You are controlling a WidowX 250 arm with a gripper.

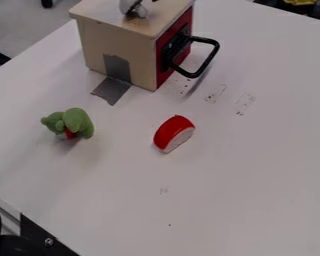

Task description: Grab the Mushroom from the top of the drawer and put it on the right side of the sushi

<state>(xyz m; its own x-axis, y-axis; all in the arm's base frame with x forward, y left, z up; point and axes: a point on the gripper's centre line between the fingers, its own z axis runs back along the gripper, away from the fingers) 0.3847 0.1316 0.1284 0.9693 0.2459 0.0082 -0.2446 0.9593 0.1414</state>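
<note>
On top of the wooden drawer box [119, 45], at the upper edge of the view, sits the mushroom [131, 7], grey-white with a dark patch beside it. The box has a red front with a black loop handle standing out to the right. The sushi [174, 133], red on its curved side and whitish on its cut face, lies on the white table below and to the right of the box.
A green plush toy [74, 122] with a bit of red rests left of the sushi. Grey tape [112, 89] runs from the box side onto the table [243, 190]. A black part with a bolt [48, 242] occupies the lower left corner.
</note>
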